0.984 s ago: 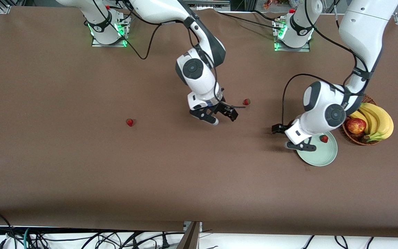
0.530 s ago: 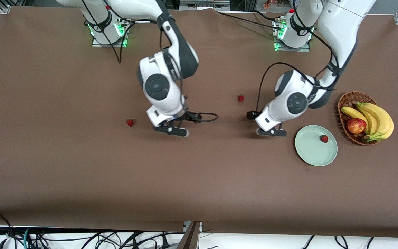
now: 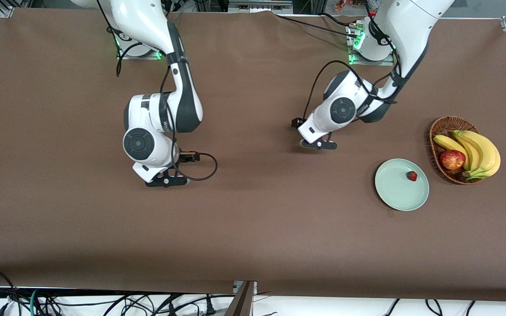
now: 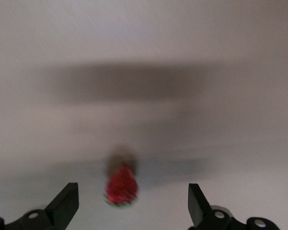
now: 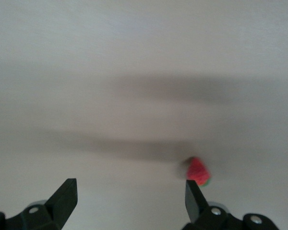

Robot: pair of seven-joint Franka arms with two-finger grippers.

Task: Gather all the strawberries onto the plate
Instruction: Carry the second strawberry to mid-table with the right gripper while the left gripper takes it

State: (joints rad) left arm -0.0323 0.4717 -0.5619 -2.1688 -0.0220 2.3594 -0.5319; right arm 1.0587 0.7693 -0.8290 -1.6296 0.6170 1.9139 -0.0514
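Observation:
One strawberry lies in the pale green plate toward the left arm's end of the table. In the front view the arms' hands hide the other two strawberries. My left gripper is open and low over the table's middle. The left wrist view shows a strawberry on the table between the spread fingertips of the left gripper. My right gripper is open and low over the table toward the right arm's end. The right wrist view shows a strawberry just off one fingertip.
A brown wicker basket with bananas and a red-yellow apple stands beside the plate, at the left arm's end. Bare brown table lies nearer to the front camera than both grippers.
Both arms swung toward the right arm's end. The left gripper left the plate and came over the middle strawberry. The right gripper came over the strawberry near its own end.

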